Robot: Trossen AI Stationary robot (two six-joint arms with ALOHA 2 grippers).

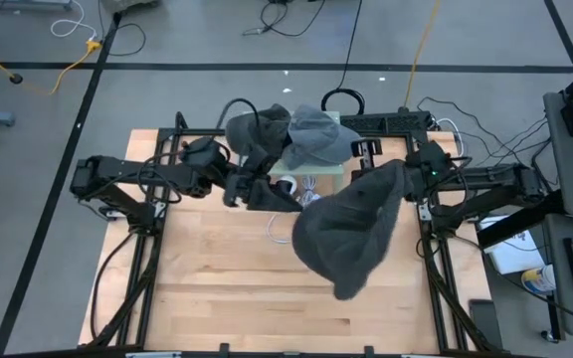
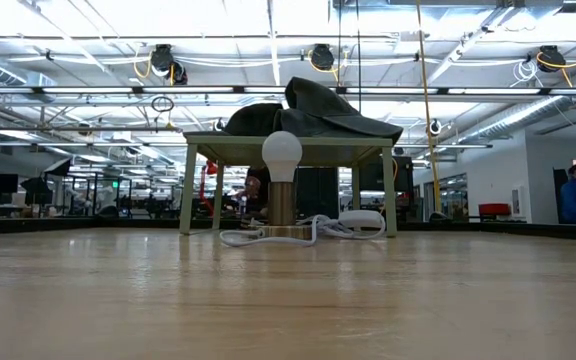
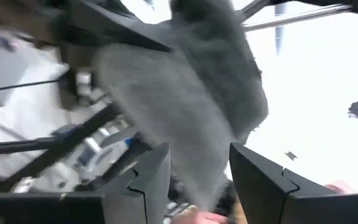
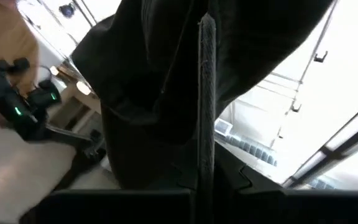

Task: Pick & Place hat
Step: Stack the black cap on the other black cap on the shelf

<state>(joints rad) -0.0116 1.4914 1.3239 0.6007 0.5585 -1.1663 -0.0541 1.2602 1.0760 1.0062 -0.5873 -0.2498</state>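
Hat (image 1: 351,234) hangs clear above the table's (image 1: 217,298) right half, pinched in the right gripper's (image 4: 205,180) shut jaws for carrying, while the left gripper (image 3: 194,180), near the table's middle, holds its jaws part-open around grey fabric.

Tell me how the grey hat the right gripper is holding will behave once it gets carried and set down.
The grey hat probably stays floppy: it hangs in a loose drape from the right gripper, which is shut on a fold. It seems light, since that pinch alone carries it. Set down, it will likely slump flat rather than roll, as the hats do on the small table.
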